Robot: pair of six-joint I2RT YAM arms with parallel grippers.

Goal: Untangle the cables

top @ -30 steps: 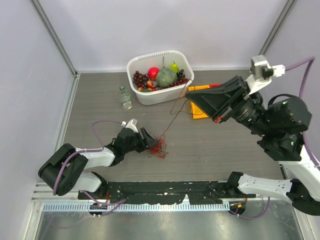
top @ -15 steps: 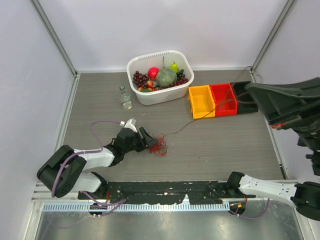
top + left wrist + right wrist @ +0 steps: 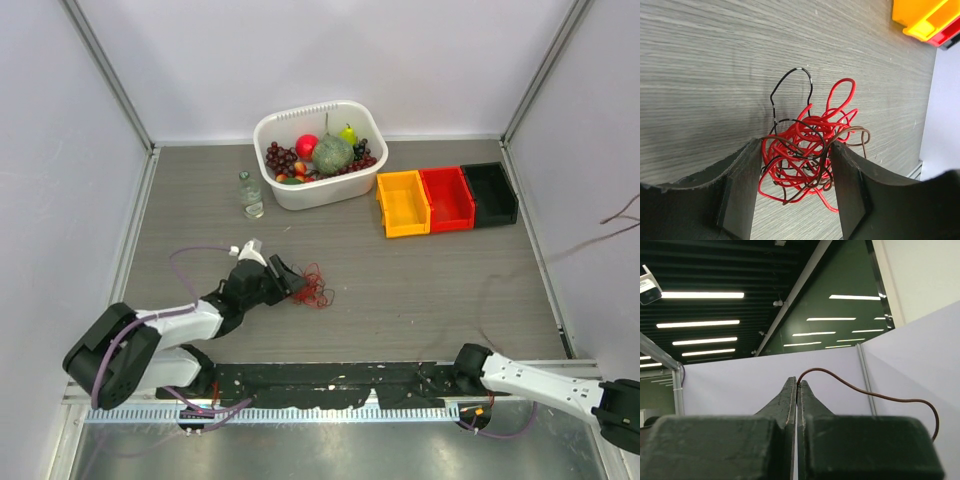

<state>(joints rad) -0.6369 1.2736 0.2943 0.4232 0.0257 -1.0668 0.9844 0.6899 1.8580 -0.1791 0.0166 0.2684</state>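
right arm has swung up out of the overhead view, right gripper (image 3: 797,390) pinched shut on a brown wire (image 3: 875,394); left gripper (image 3: 290,283) straddles the cables (image 3: 807,157) at centre-left of the table (image 3: 420,290), half-open, probably anchoring the knot.

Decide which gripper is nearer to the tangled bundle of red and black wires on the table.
Left. The left gripper straddles the wire bundle, one finger on each side. The right gripper is raised far off, pointing toward the ceiling, pinching one brown wire.
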